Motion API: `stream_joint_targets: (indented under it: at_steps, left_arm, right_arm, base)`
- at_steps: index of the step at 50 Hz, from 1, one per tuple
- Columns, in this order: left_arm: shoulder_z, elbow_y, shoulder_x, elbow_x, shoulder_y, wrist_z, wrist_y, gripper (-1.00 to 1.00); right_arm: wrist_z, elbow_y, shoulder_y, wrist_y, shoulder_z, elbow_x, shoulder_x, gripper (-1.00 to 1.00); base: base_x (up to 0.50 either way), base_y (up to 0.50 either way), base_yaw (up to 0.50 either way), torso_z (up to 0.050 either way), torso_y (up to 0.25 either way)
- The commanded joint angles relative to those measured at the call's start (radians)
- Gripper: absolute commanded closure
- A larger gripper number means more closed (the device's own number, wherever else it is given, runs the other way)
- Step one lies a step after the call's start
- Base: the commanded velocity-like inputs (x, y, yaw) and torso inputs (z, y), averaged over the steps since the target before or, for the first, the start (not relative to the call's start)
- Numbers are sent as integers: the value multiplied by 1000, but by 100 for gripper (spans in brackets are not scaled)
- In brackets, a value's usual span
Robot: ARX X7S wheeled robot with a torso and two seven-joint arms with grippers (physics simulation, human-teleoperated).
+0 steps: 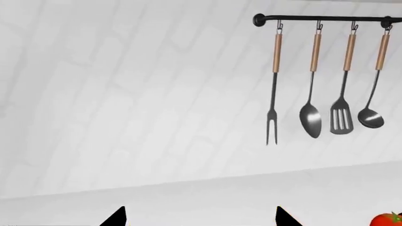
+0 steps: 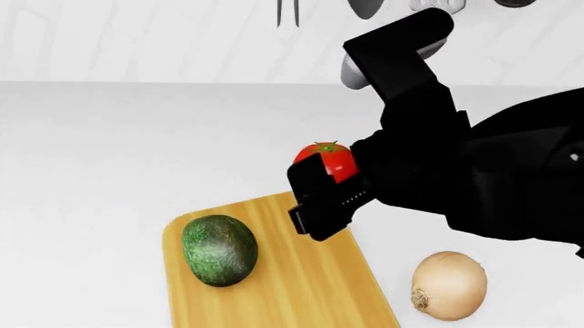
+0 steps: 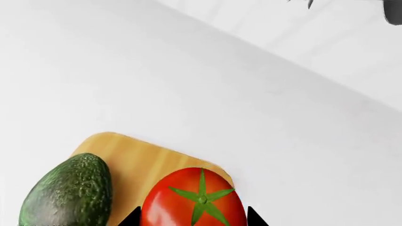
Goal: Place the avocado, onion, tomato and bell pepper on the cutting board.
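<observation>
My right gripper (image 2: 321, 188) is shut on the glossy red tomato (image 2: 329, 158) and holds it above the far right corner of the cutting board (image 2: 292, 287). In the right wrist view the tomato (image 3: 195, 197) sits between the two fingertips of that gripper (image 3: 195, 219), over the board (image 3: 135, 150). The dark green avocado (image 2: 219, 249) lies on the board's left part and also shows in the right wrist view (image 3: 66, 193). The onion (image 2: 447, 283) lies on the counter right of the board. My left gripper (image 1: 201, 217) is open and empty, facing the wall; the tomato (image 1: 386, 220) shows at that view's corner. The bell pepper is out of view.
A black rail (image 1: 326, 19) on the white brick wall carries a fork (image 1: 272, 127), a spoon (image 1: 310, 120), a slotted turner (image 1: 341, 121) and a ladle (image 1: 370, 117). The white counter (image 2: 109, 157) runs left of and behind the board.
</observation>
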Motion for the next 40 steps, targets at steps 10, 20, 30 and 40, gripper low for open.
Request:
stream_joint_targets:
  at_steps: [10, 20, 30, 40]
  left_arm:
    - [-37, 14, -24, 0, 53, 7, 33, -100]
    - [-51, 13, -29, 6, 75, 15, 45, -100]
    - [-73, 21, -40, 15, 117, 25, 63, -100]
    - [-92, 30, -50, 13, 141, 25, 75, -100]
  right_arm:
    - [-10, -37, -35, -18, -12, -19, -15, 100]
    - [-12, -30, -30, -15, -22, -21, -33, 100]
    - [-15, -31, -44, -25, -35, -34, -41, 100]
    - [12, -57, -15, -11, -13, -8, -15, -100]
  base:
    - [0, 0, 0, 1, 0]
    - [0, 0, 0, 0, 0]
    - [0, 0, 0, 0, 0]
    - [0, 0, 0, 0, 0]
